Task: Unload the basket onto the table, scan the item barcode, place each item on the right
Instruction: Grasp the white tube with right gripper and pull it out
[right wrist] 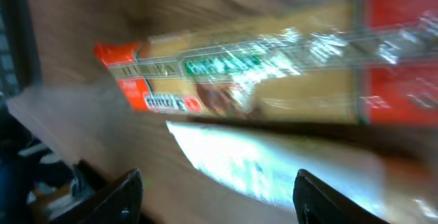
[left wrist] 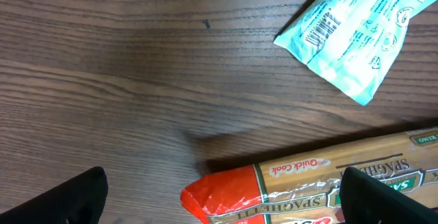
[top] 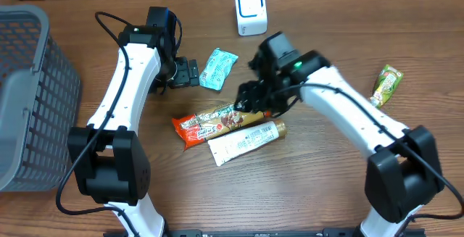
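Right claw (right wrist: pixel 217 184) spread, its two tips well apart at the bottom of the smeared right wrist view, nothing pinched as far as the blur lets me tell. It sits low over the middle of the surface (top: pixel 304 186). A white pack (top: pixel 243 141) lies between and just past the tips, and the spaghetti packet (top: pixel 214 122) lies beside it, further up that frame. Overhead puts this claw at the right end of the spaghetti packet, centre frame. Cannot tell which of the two is the target; they lie side by side, touching or nearly so, both flat. Left claw (top: pixel 193 73) spread wide, empty, upper centre-left, just beside a teal sachet (top: pixel 217 69). The left wrist view shows the sachet's barcode face-up at upper right and the red end of the spaghetti packet at the bottom. Scanner (top: pixel 251 11), a small white unit, stands at top centre, apart from every item. Grey basket (top: pixel 29 70) at the left edge, green-yellow packet (top: pixel 388 85) far right. Progress, my read: early. Nothing is lifted and nothing is in front of the scanner. Left to do: close on an item, raise it, turn its barcode to the scanner, hold it there.
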Motion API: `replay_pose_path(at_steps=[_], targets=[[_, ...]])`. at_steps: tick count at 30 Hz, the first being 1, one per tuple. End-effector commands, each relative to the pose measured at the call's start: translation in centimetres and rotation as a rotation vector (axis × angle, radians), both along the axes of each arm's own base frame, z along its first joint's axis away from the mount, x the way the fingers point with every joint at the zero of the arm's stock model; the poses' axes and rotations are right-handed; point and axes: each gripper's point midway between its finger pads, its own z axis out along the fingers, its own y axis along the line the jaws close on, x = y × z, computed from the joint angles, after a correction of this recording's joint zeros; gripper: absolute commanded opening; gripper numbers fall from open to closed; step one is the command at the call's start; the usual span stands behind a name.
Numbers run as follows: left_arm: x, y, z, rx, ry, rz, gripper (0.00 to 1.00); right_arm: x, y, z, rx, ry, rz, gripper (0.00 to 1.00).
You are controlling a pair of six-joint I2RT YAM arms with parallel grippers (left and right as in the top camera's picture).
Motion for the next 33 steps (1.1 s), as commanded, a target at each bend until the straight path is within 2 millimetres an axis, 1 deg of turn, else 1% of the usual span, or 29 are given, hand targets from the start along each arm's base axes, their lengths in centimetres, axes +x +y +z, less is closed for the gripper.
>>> replay_pose_path(at_steps=[1,2,3,4,7,8,11,14,16,17,19,21,22,24,27,29,31,33], targets=[[0.1,0.3,0.0,0.008,0.000,0.004,1.00,-2.0,2.6,-2.7,-0.015,0.033,-0.010,0.72],[0.1,0.3,0.0,0.008,0.000,0.004,0.99,-2.5,3.2,-3.4,-0.014,0.034,0.004,0.72],[0.1,0.3,0.0,0.008,0.000,0.003,0.99,-3.5,4.1,-4.8,-0.022,0.049,0.025,0.72],[0.1,0.3,0.0,0.008,0.000,0.003,1.00,-4.0,4.5,-5.6,-0.030,0.057,0.041,0.72],[0.1,0.3,0.0,0.008,0.000,0.003,1.00,-5.1,5.0,-7.9,-0.057,0.098,0.064,0.72],[0.1,0.3,0.0,0.008,0.000,0.004,1.00,-5.6,5.2,-8.7,-0.048,0.140,0.074,0.72],[0.1,0.3,0.0,0.008,0.000,0.004,0.99,-5.4,4.5,-8.9,-0.046,0.181,0.045,0.72],[0.1,0.3,0.0,0.008,0.000,0.003,1.00,-5.3,2.4,-8.9,-0.093,0.246,-0.004,0.73],[0.1,0.3,0.0,0.008,-0.001,0.003,1.00,-5.6,0.2,-8.9,-0.136,0.302,-0.024,0.73],[0.1,0.3,0.0,0.008,0.000,0.003,1.00,-5.8,-1.2,-9.0,-0.163,0.329,-0.025,0.76],[0.1,0.3,0.0,0.008,0.000,0.003,0.99,-5.8,-4.0,-9.2,-0.224,0.357,-0.028,0.76],[0.1,0.3,0.0,0.008,0.000,0.004,1.00,-5.3,-6.5,-9.4,-0.274,0.361,-0.039,0.75],[0.1,0.3,0.0,0.008,0.000,0.004,1.00,-4.8,-7.3,-9.3,-0.273,0.355,-0.043,0.75],[0.1,0.3,0.0,0.008,0.000,0.003,1.00,-3.6,-8.3,-8.7,-0.250,0.337,-0.061,0.76],[0.1,0.3,0.0,0.008,-0.001,0.003,1.00,-1.6,-9.3,-6.5,-0.212,0.269,-0.078,0.77],[0.1,0.3,0.0,0.008,0.000,0.003,0.99,-0.3,-10.2,-4.1,-0.195,0.209,-0.107,0.77],[0.1,0.3,0.0,0.008,0.000,0.003,1.00,0.6,-11.4,-1.8,-0.183,0.145,-0.128,0.77],[0.1,0.3,0.0,0.008,-0.001,0.003,0.99,1.0,-12.9,0.2,-0.187,0.096,-0.167,0.77]])
